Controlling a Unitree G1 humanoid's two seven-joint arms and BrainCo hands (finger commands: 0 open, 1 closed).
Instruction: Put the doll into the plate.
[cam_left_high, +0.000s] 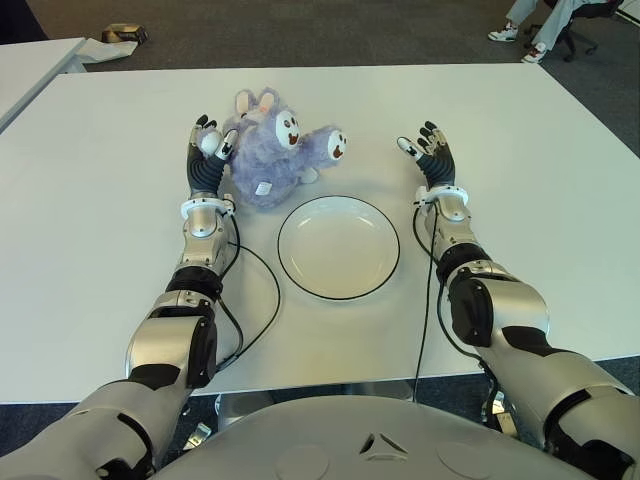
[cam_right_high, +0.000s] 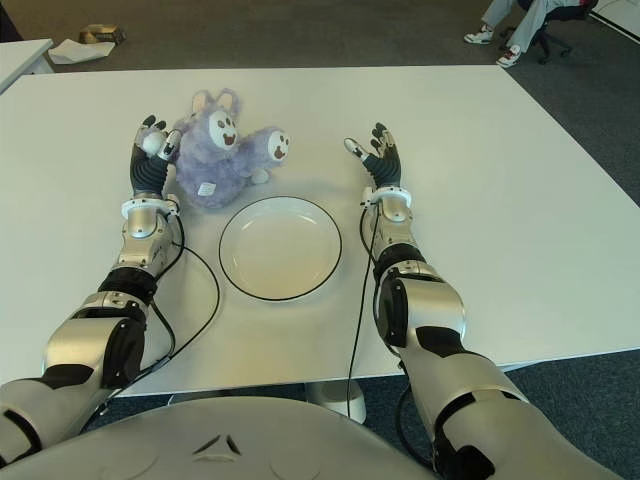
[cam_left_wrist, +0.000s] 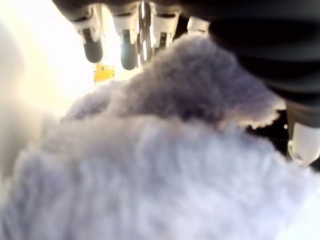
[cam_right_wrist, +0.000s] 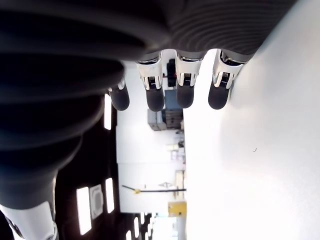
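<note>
One purple plush doll (cam_left_high: 270, 150) and one white plate (cam_left_high: 338, 246) are sitting on one white table (cam_left_high: 520, 180); two robot hands, left hand (cam_left_high: 207, 152) and right hand (cam_left_high: 428, 152), are showing.

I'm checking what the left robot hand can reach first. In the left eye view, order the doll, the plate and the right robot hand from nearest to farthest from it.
1. Doll: right against the left robot hand, on its inner side.
2. Plate: empty, nearer the robot, between the two arms.
3. Right robot hand: farthest, across the table, open and holding nothing.
</note>
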